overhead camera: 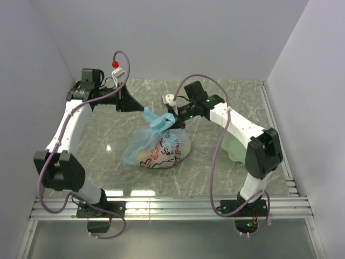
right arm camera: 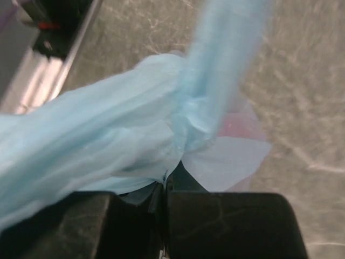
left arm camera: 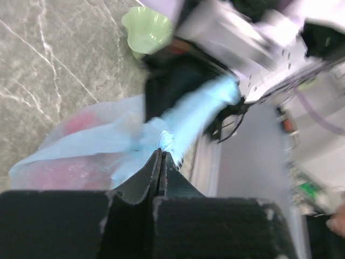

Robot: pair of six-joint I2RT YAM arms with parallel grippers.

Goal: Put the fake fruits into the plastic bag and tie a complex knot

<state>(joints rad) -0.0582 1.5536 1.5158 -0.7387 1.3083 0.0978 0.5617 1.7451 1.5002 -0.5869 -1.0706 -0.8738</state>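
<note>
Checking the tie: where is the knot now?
In the top view, the knot sits mid-table above the plastic bag, between the left gripper and right gripper, both pinching its ends.

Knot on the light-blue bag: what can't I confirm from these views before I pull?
Bunched light-blue knot: how it is wrapped. The top view is too small, the left wrist view blurred, the right wrist view too close.
Glossy plastic fake fruits: their number, veiled by the translucent light-blue printed plastic bag.
Left hand and right hand: how much film each pinches, hidden between shut fingers.
Pale green wavy-edged plate: mostly covered by the right arm from above.
</note>
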